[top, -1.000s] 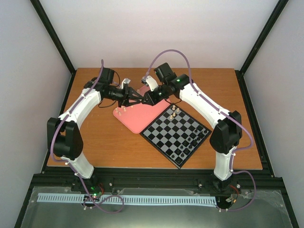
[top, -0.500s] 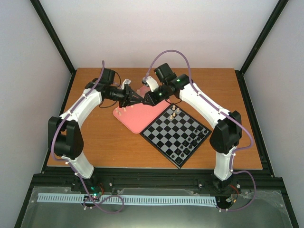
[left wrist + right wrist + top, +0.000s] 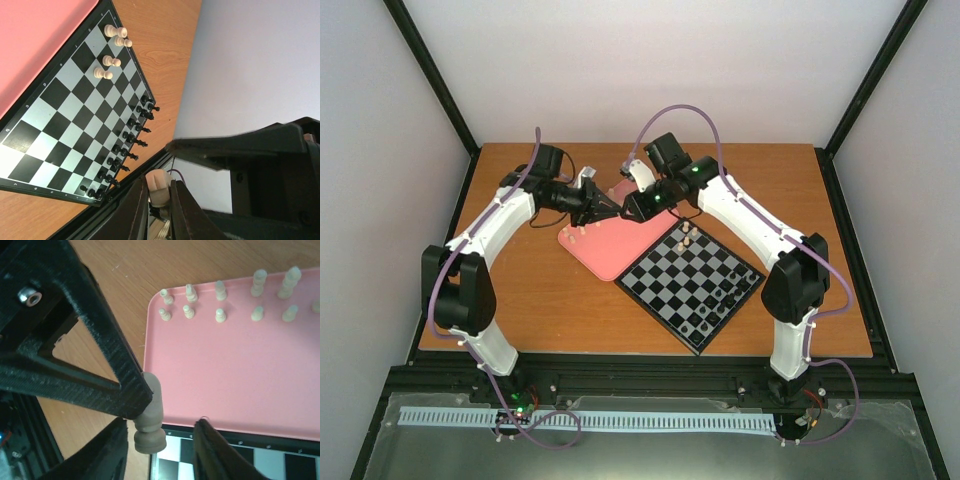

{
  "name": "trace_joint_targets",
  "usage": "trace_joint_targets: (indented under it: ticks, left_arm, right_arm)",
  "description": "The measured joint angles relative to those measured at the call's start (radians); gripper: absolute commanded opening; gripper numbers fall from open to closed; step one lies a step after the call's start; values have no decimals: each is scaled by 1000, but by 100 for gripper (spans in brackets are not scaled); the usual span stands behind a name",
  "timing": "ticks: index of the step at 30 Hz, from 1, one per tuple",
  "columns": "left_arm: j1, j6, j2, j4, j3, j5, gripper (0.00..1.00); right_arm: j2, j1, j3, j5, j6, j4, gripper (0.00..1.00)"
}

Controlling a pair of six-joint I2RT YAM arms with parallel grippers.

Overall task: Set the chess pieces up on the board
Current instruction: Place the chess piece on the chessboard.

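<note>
**Top view.** Your left end effector (image 3: pixel 604 208) and right end effector (image 3: pixel 624 208) meet tip to tip at upper centre, above the pink tray (image 3: pixel 605 252). Their grip is too small to read here. The board (image 3: pixel 691 284) lies right of centre on the wooden surface (image 3: pixel 530 300), just beside the tray. Cream chess pieces (image 3: pixel 581 232) stand at the tray's left corner, with a few more at the board's top corner. Black pieces (image 3: pixel 715 305) line its lower right side.

**Left wrist view.** At bottom centre, the left end effector (image 3: pixel 159 185) is clamped on one cream piece (image 3: pixel 160 192). The right end effector's black body fills the lower right of the frame. Marks on the board's border are too small to read.

**Right wrist view.** At the bottom, the right end effector (image 3: pixel 162 440) stands parted, with a gap on either side of the cream piece (image 3: pixel 150 427). The left end effector's black frame covers the upper left and pinches the piece's top. Rows of chess pieces stand on the tray at upper right.
</note>
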Motion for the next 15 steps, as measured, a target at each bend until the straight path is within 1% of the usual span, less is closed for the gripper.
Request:
trace_joint_targets:
  ticks: [5,7,10,11,13,15]
  left_arm:
    - [-1,24,11,-11,26,-20,1]
    - [-3,43,25,-22,47,-31,1]
    - [-18,82,54,-52,83,-53,1]
    - [-27,100,67,-71,100,-66,1]
    - [-54,135,95,-103,137,-95,1]
    - [-92,171,124,-133,178,-131,1]
  right_arm:
    - [-23,0,-12,47,13,11,56]
    - [-48,0,-28,76,18,13,58]
    - [-110,-3,-73,138,21,20,59]
    - [-134,-6,-91,159,23,21,59]
    - [-190,-16,-138,199,32,30,63]
    - [-250,-40,-192,247,55,38,64]
